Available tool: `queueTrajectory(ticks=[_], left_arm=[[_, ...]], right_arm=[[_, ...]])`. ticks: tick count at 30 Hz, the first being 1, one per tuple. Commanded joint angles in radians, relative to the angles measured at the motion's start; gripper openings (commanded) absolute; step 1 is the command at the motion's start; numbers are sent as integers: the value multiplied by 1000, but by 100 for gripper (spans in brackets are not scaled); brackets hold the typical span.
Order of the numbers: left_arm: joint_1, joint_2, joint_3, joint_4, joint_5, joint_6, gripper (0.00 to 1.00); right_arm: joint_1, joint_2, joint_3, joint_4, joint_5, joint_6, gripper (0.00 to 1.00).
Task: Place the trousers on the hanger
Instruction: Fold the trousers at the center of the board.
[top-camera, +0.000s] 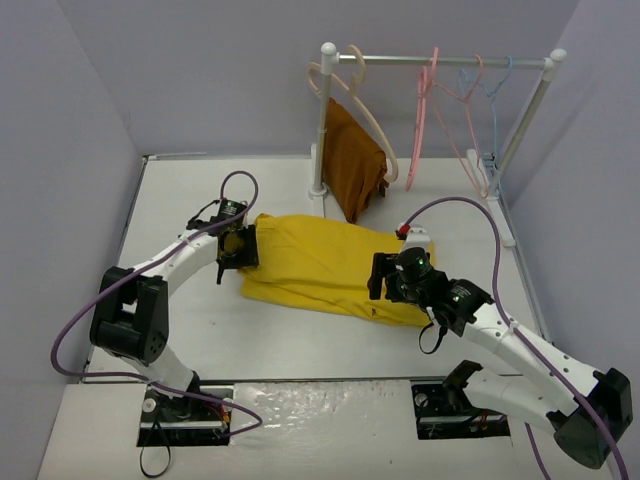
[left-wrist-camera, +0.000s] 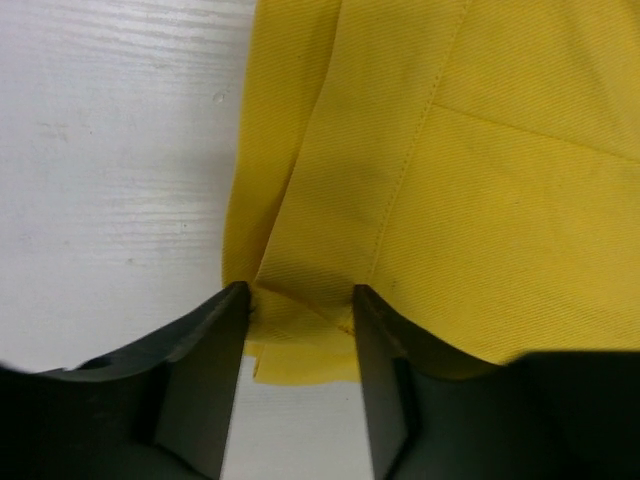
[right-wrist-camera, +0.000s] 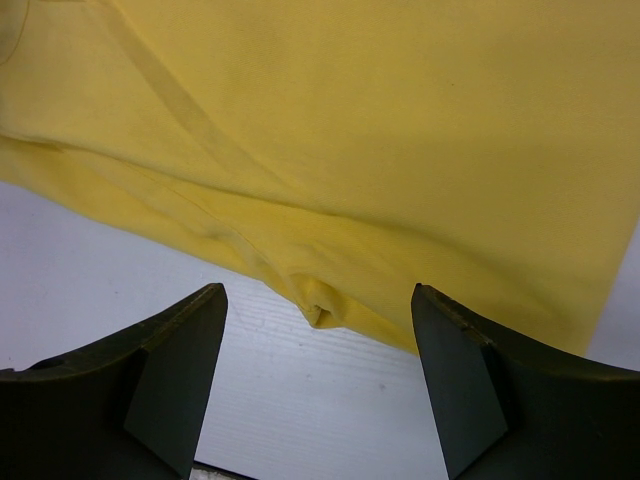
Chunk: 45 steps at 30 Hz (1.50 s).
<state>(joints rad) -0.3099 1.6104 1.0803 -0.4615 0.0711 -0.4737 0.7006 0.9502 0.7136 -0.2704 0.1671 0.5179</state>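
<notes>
**Trousers are lying on the table, hanger is waiting bare**

Close to me, the right gripper (right-wrist-camera: 318, 300) is hanging with its fingers spread wide, gripping nothing. The edge of the yellow trousers (right-wrist-camera: 380, 130), with a little fold in it, is lying well below its fingertips.

The left gripper (left-wrist-camera: 300, 335) is standing at the other end of the trousers. Its fingers are closer together, and a bunched corner of cloth is filling the gap between them. I cannot tell if they are squeezing it.

Past both pairs of fingers, the trousers are lying flat on the white table (top-camera: 260, 340). Far beyond the fingers, the pink hanger (top-camera: 421, 115) is hanging on the rail (top-camera: 400, 60).

I think the job is only starting. The grabbing, lifting and hanging are all waiting to be done.
</notes>
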Motion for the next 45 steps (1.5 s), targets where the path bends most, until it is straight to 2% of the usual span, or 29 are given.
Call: queueTrajectory(ticks=[1,2,4,6,10,16,20,29,36,45], left_arm=[[-1,-90,-29,28,35,-27,34],[-1,-108,-51,33,38,-31,30],[-1,-138,-86,40,41,-44,9],[-1,-180,-124,45,39,-53,0],[-1,-256,-165,29,1,-68,0],[0,-412,-204,-52,-146,-109,0],[0,-443,-256,-63,-178,-151,0],[2,-423,-304,-33,-159,-176,0],[2,-421,-270,-53,-174,-156,0],[3,-399,-251,-59,-176,-148,0]], right_arm=[[-5,-27,-10,39,10,14,71],[-4,-28,-11,40,11,14,71],[-4,-27,-14,40,12,14,71],[-4,-24,-16,42,13,15,71],[-4,-19,-22,48,13,16,71],[-8,-8,-50,49,46,31,71],[-13,50,-77,58,69,60,70],[16,174,-153,208,-29,74,49],[113,195,-107,211,30,43,54],[151,281,-68,195,25,7,56]])
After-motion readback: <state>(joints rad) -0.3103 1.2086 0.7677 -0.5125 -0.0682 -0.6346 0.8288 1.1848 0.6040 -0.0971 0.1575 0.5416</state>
